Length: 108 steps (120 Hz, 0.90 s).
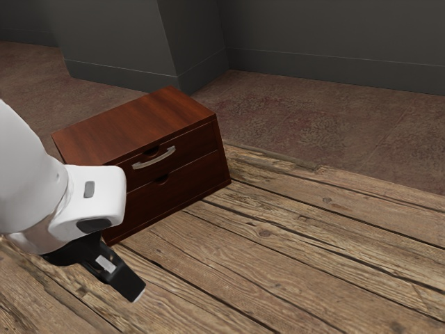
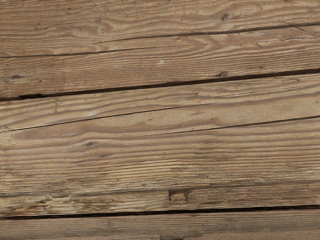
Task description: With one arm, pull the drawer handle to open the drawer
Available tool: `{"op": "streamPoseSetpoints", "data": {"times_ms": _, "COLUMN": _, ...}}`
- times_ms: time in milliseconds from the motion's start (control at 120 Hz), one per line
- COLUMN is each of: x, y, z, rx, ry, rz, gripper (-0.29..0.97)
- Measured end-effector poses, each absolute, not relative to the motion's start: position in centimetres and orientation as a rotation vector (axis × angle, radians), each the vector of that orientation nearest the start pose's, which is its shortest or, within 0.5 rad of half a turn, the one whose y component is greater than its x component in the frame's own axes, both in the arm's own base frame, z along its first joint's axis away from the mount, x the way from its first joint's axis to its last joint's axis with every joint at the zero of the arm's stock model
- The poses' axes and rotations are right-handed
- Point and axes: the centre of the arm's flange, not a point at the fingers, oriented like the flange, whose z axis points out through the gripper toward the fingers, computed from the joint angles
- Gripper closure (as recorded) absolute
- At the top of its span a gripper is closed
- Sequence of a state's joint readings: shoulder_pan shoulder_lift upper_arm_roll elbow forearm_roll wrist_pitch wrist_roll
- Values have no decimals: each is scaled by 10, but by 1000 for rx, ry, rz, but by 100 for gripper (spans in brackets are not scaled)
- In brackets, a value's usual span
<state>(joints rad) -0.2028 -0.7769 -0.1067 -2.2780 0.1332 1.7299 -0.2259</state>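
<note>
Nearest in the exterior view is the worn wooden plank surface (image 1: 299,264), its boards running from the far left toward the near right with dark gaps between them. The wrist view looks straight down on the same planks (image 2: 160,150), showing grain, knots and thin dark seams.

At the near left, the black gripper (image 1: 132,291) points down and to the exterior view's right, with its pale tip close above the boards. From this angle it reads as one dark shape, so it cannot be told whether it is released or clenched. Above it is the bulky white arm (image 1: 49,202), which comes in from the left edge.

Farther back, apart from the gripper, a dark reddish wooden cabinet (image 1: 132,122) stands on the planks. Its front faces the near right. The upper drawer (image 1: 188,147) carries a curved metal handle (image 1: 154,158), which nothing touches. Its front looks flush with the lower drawer (image 1: 184,186) beneath, which shows a small dark recess.

Beyond the planks lies a mottled brown floor (image 1: 334,118). At the far end are grey walls (image 1: 334,35), with a jutting corner behind the cabinet.
</note>
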Motion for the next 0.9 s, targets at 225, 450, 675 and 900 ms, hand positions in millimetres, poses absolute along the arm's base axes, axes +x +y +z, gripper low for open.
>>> {"op": "streamPoseSetpoints", "data": {"times_ms": 225, "x": 385, "y": -67, "z": 638, "rx": -2810, "ry": 285, "rz": -470, "gripper": 0}}
{"op": "streamPoseSetpoints", "data": {"times_ms": 450, "x": 437, "y": -29, "z": 619, "rx": -2713, "ry": 361, "rz": -412, "gripper": 0}}
{"op": "streamPoseSetpoints", "data": {"times_ms": 675, "x": 475, "y": -3, "z": 594, "rx": -2690, "ry": 424, "rz": -346, "gripper": 0}}
{"op": "streamPoseSetpoints", "data": {"times_ms": 900, "x": 507, "y": 24, "z": 572, "rx": -2688, "ry": 446, "rz": -287, "gripper": 0}}
